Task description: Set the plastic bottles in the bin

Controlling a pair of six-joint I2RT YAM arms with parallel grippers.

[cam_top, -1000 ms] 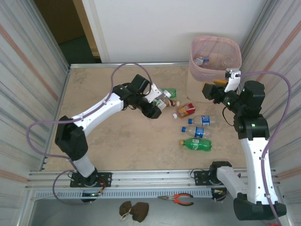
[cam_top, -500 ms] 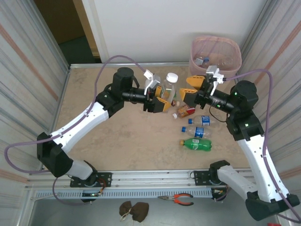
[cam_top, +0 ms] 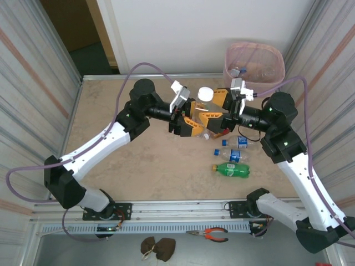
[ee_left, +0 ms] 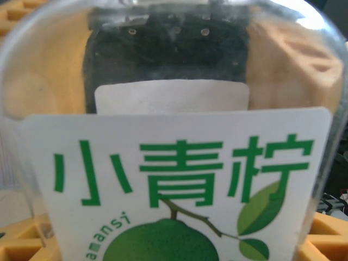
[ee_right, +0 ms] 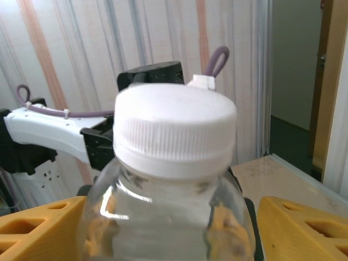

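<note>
The left gripper is clamped at medium width on an upright clear plastic bottle with a white cap and a green-and-white lime label, held above the beige desk. The right gripper stands wide, its yellow fingers on either side of the bottle just below the cap; whether they touch it cannot be told. The pale pink mesh bin, behind the right gripper, holds a few bottles. Three more bottles lie on the desk below the right gripper: two blue-labelled ones and a green one.
</note>
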